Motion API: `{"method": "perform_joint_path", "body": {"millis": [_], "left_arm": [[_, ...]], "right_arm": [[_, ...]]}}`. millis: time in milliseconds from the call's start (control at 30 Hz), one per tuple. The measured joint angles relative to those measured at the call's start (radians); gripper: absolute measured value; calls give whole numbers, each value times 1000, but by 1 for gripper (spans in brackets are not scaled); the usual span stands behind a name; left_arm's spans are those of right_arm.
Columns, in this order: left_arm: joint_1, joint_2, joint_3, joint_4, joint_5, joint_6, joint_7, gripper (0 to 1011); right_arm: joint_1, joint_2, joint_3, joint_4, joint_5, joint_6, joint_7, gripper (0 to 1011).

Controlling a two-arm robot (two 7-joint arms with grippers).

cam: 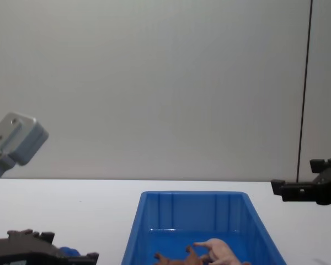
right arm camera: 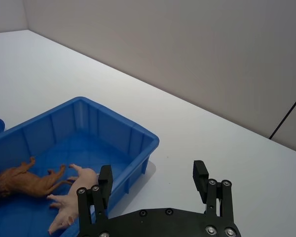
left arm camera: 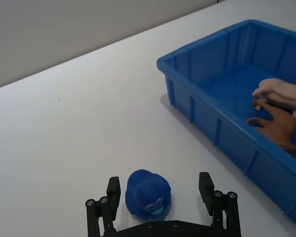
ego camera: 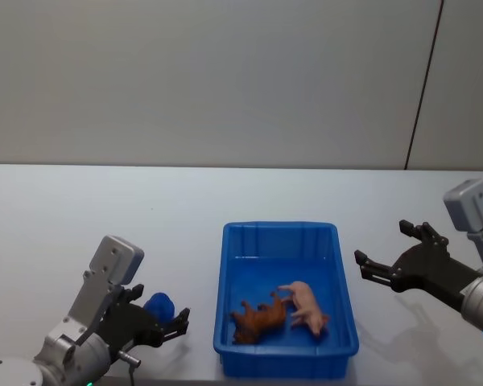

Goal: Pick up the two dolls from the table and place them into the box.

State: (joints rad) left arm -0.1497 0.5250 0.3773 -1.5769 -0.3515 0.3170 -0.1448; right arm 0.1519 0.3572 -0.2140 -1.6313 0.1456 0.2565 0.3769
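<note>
On the table (ego camera: 105, 209), the box (ego camera: 283, 233) holds pig (ego camera: 307, 305) and brown animal (ego camera: 258, 317).

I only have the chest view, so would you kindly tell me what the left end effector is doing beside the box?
Observer: The left end effector is open, its fingers flanking a rounded blue doll on the table, with gaps on both sides.
Operator: Thank you. How do the toys in the box lie?
Observer: The pink pig and brown animal lie on their sides, side by side, near the box's front wall.
Operator: And the right end effector?
Observer: The right end effector is open and empty, above the table to the right of the box.
</note>
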Motion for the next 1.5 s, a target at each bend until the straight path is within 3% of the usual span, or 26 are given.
{"method": "perform_joint_path", "body": {"millis": [600, 1167, 1400, 1500], "left_arm": [[-30, 4, -18, 79, 21, 27, -65, 1001], [-71, -11, -26, 150, 51, -4, -120, 1002], [-77, -14, -28, 167, 51, -19, -136, 882], [-77, -14, -29, 172, 49, -23, -141, 756]], "right_arm": [[0, 1, 0, 0, 0, 0, 0, 1001], [0, 1, 0, 0, 0, 0, 0, 1001], [0, 0, 0, 0, 0, 0, 0, 1001], [0, 0, 0, 0, 0, 0, 0, 1001]]}}
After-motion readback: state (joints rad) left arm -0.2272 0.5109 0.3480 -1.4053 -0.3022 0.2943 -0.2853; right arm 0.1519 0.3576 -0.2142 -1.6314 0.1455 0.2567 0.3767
